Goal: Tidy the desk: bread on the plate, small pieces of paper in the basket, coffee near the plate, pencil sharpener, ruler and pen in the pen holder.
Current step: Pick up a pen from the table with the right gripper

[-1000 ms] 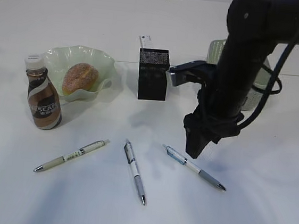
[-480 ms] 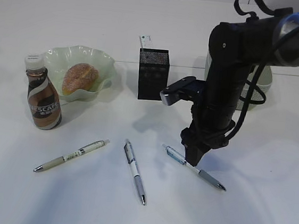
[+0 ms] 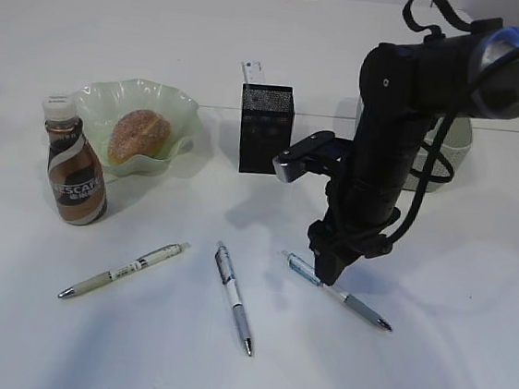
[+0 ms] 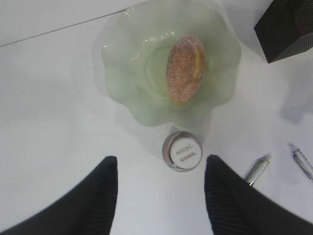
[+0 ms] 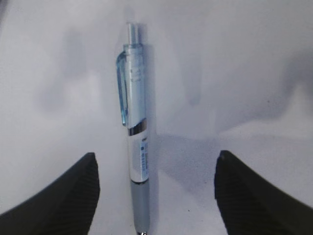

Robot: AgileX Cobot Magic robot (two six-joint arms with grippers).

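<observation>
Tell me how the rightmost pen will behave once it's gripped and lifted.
The pen looks stiff and light, so it probably won't bend. Its smooth round barrel may roll if nudged, though the clip could check that. The right tool straddles it open; the grey grip likely slips least.

Both fingers (image 5: pixel 230 196) apart, R arm (image 3: pixel 386 143) down-pointed

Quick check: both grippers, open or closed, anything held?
Left gripper: open, empty, above the coffee.
Right gripper: open, empty, straddling the rightmost pen on the desk.
</observation>
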